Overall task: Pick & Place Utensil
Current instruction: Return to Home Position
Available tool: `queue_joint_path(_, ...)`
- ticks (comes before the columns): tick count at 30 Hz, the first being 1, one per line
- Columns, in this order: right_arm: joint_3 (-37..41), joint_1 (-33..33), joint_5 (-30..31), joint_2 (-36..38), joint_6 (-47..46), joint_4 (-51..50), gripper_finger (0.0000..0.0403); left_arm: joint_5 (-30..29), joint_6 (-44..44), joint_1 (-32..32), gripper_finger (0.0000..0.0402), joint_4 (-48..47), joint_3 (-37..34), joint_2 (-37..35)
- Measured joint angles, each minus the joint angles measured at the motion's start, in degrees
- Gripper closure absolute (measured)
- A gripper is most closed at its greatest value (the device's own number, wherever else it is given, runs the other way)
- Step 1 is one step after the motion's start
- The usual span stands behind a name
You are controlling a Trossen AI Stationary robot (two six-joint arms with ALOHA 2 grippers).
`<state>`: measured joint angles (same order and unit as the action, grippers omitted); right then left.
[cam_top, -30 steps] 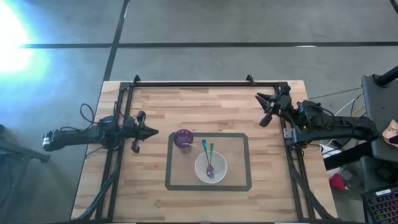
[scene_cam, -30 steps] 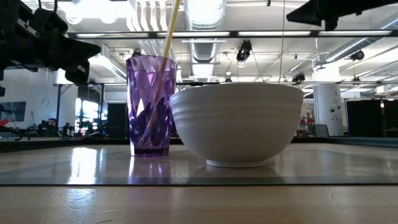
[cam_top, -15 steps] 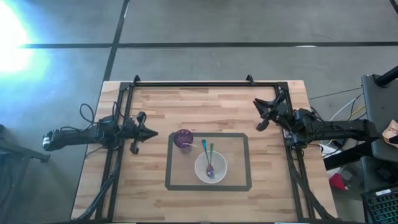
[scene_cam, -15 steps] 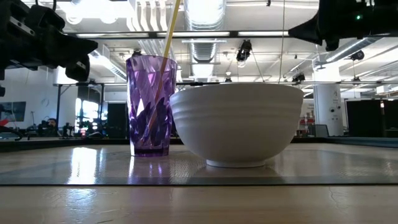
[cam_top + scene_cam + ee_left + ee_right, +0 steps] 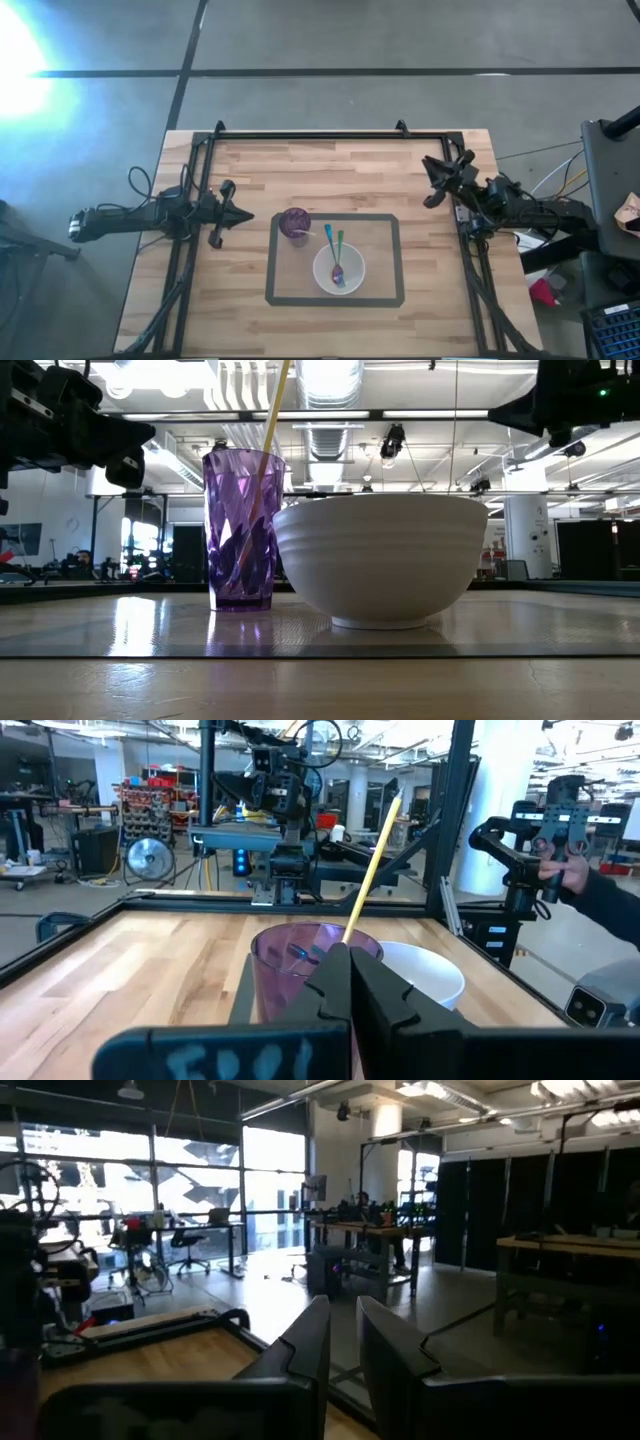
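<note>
A purple faceted cup stands on the table inside a taped rectangle, with a yellow stick leaning out of it. Beside it stands a white bowl. In the bowl lies a purple spoon. A blue handle and a green handle stick out over the bowl's far rim. My left gripper is shut, hovering left of the cup and pointing at it. My right gripper hovers near the table's right edge, far from the bowl, open by a narrow gap.
A dark tape rectangle frames the cup and bowl. A black metal frame runs along the table's far edge and both sides. Bare wood lies between the tape and the far rail. A person's hand shows beyond the table's right side.
My right arm has drawn back toward the table's right edge and turned slightly, staying above the table. The cup, the bowl and the utensils have not moved.
</note>
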<state>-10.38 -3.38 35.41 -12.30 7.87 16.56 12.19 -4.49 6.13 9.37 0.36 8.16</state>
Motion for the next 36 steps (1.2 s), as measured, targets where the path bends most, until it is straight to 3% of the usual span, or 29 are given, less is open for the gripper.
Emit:
queue_joint_path(7, 1.55, 0.0, -4.23, 3.57, -4.6, -8.18, 0.0351, 0.0, 0.01, 0.0, 0.0401, 0.02, -0.02, 0.0)
queue_joint_path(21, 8.16, 0.0, -4.7, 10.43, -4.76, -8.2, 0.0351, 0.61, 0.58, -0.02, 0.0401, -0.58, -0.02, -0.01)
queue_joint_path(24, 8.8, -0.01, -7.7, 12.28, -5.48, -9.01, 0.0351, 0.59, 1.48, -0.02, 0.0401, -1.61, -0.02, 0.0)
queue_joint_path(28, 8.8, -0.01, -11.65, 12.3, -5.72, -10.4, 0.0351, 0.57, 2.5, -0.02, 0.0401, -1.86, -0.02, -0.02)
queue_joint_path(36, 8.82, -0.02, -13.63, 12.31, -6.68, -16.11, 0.0351, -1.77, 6.73, -0.02, 0.0401, -1.81, -0.02, 0.0)
